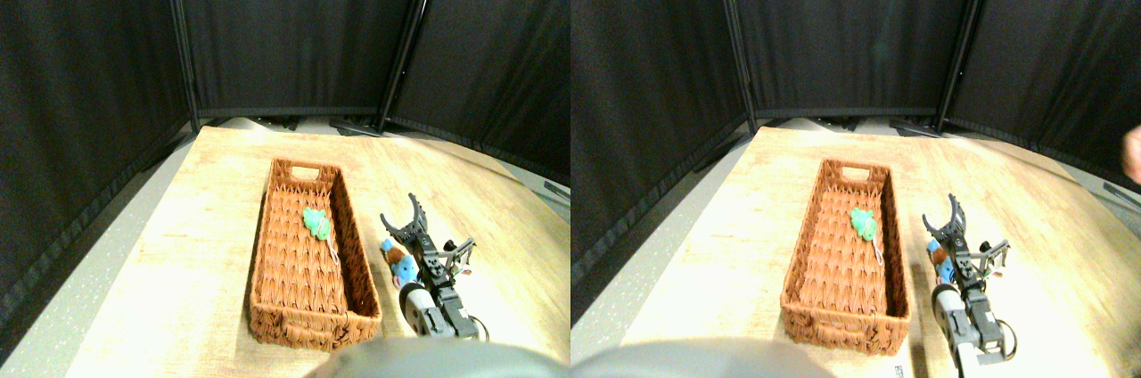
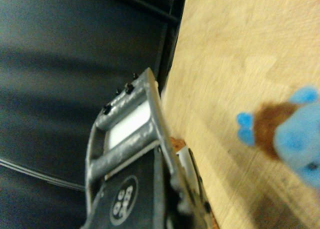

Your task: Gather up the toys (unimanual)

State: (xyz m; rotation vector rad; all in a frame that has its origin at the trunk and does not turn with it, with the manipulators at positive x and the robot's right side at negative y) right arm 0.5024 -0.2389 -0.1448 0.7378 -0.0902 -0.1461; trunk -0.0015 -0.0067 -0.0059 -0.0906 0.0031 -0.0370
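The right gripper hangs low over the desk just right of the wicker basket, its fingers spread apart and grasping nothing. A blue and brown toy lies on the desk beside the arm, behind the fingertips rather than between them — in the wrist view it shows blurred, off to one side of the dark finger frame. A green toy with a white cord loop rests inside the basket, toward its far half, well apart from the fingers.

The desk is pale wood grain, closed in by black curtain panels on dark poles; a grey speckled floor runs along its left edge. Bare desk lies ahead of the fingers and to their right — the basket's long wall stands close on their left.
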